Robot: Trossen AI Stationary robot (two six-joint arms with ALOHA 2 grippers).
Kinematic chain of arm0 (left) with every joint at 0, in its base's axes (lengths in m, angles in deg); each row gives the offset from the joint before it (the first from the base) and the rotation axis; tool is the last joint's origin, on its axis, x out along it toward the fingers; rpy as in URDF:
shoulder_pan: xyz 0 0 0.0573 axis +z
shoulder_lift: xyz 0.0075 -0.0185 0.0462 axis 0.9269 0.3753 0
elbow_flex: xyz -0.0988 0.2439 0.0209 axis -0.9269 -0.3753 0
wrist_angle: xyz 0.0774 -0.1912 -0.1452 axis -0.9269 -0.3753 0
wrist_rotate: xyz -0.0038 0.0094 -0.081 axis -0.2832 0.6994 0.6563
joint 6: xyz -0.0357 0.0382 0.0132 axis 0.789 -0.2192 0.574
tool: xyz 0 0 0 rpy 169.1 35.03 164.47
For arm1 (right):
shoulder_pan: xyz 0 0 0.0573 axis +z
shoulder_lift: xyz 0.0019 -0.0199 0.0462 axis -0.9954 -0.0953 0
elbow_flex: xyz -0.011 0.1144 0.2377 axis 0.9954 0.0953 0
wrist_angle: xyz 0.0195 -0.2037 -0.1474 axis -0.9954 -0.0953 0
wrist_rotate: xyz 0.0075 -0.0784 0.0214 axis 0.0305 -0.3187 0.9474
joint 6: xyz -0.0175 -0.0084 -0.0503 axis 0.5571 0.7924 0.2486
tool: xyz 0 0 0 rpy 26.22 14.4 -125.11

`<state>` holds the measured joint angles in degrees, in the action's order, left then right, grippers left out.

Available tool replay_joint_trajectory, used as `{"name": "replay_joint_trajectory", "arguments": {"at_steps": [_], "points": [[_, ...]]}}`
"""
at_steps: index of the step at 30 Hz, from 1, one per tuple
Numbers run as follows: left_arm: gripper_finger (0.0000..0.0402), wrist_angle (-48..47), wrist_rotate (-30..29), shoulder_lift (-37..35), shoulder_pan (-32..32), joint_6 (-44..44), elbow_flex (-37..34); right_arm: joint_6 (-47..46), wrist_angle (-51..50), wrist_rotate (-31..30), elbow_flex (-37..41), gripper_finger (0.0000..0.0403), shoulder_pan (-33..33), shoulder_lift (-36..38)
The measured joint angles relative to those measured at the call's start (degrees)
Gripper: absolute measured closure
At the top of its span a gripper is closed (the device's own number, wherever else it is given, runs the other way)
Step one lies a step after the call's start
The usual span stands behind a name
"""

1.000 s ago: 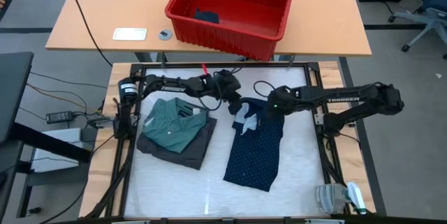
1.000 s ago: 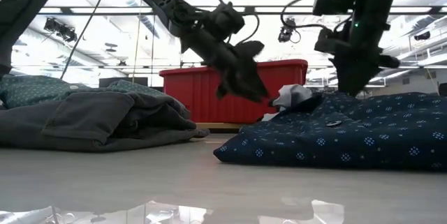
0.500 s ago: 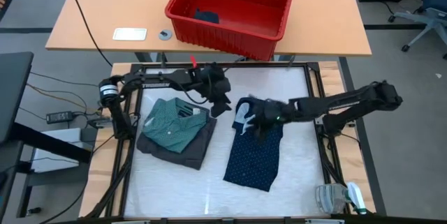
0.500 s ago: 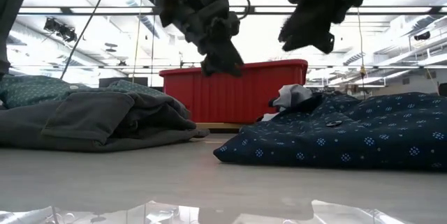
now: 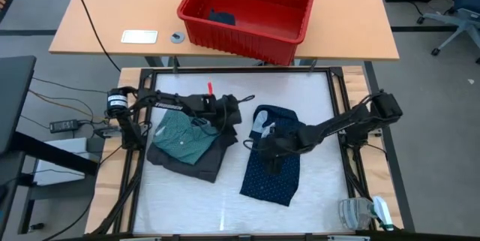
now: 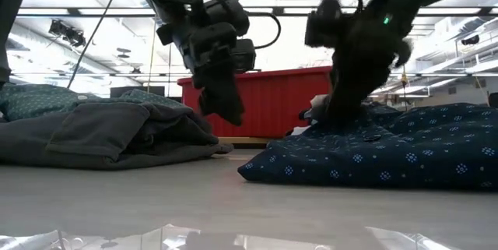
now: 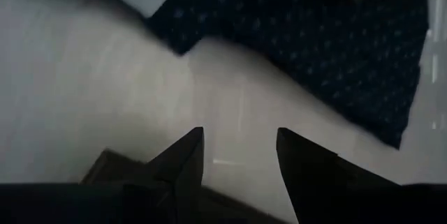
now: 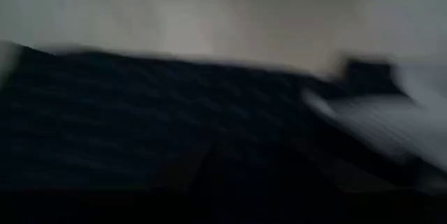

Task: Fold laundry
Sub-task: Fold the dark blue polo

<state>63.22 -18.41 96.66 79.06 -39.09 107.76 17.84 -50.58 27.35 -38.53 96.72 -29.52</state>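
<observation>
Navy dotted piece [image 5: 272, 160] folded long, pale inside showing; left gripper [image 7: 237, 155] parted, empty; right gripper's [image 5: 271, 151] opening unclear.

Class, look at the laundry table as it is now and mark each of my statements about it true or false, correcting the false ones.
1. The navy dotted garment lies inside the red basket. False: it lies on the table's white mat.
2. The teal shirt sits on top of the charcoal grey piece. True.
3. The left gripper is clamped on the teal shirt. False: its fingers stand apart, holding nothing.
4. The right gripper is over the navy garment. True.
</observation>
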Motion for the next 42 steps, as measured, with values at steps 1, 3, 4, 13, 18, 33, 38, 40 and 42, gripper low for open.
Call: {"name": "replay_joint_trajectory", "arguments": {"at_steps": [1,3,4,13,18,33,38,40,42], "points": [[0.0218,-0.7,-0.5,0.0,0.0,0.0,0.0,-0.9,-3.1,-2.1,-0.5,0.0245,-0.9,0.0],[0.0218,-2.2,-1.4,0.0,0.0,0.4,0.0,-3.5,-8.9,-6.3,-1.5,0.0245,-2.9,1.3],[0.0218,-2.2,-1.5,0.0,0.1,1.1,0.0,-4.6,-11.5,-8.0,-1.9,0.0245,-3.9,2.5],[0.0218,-0.4,-1.5,-1.0,0.1,7.7,0.1,6.3,-14.0,-9.2,-2.0,0.0245,-15.0,12.5],[0.0218,1.9,-2.0,-1.0,0.7,9.2,0.1,4.9,-15.3,-5.1,0.2,0.0245,-25.9,12.6],[0.0218,-2.3,-1.3,-3.5,4.4,2.3,0.2,-13.6,-4.4,11.1,1.0,0.0269,-25.1,14.4],[0.0218,-3.1,0.4,-4.0,5.8,0.0,0.2,-21.1,-5.6,5.0,2.3,0.0293,-26.2,5.9],[0.0218,-3.6,0.5,-3.9,6.1,-0.6,0.2,-24.4,-4.4,4.1,2.4,0.0298,-27.2,2.7],[0.0218,-3.9,0.8,-3.9,6.4,-0.9,0.2,-25.0,-0.2,6.2,2.4,0.0299,-27.8,0.2]]}}
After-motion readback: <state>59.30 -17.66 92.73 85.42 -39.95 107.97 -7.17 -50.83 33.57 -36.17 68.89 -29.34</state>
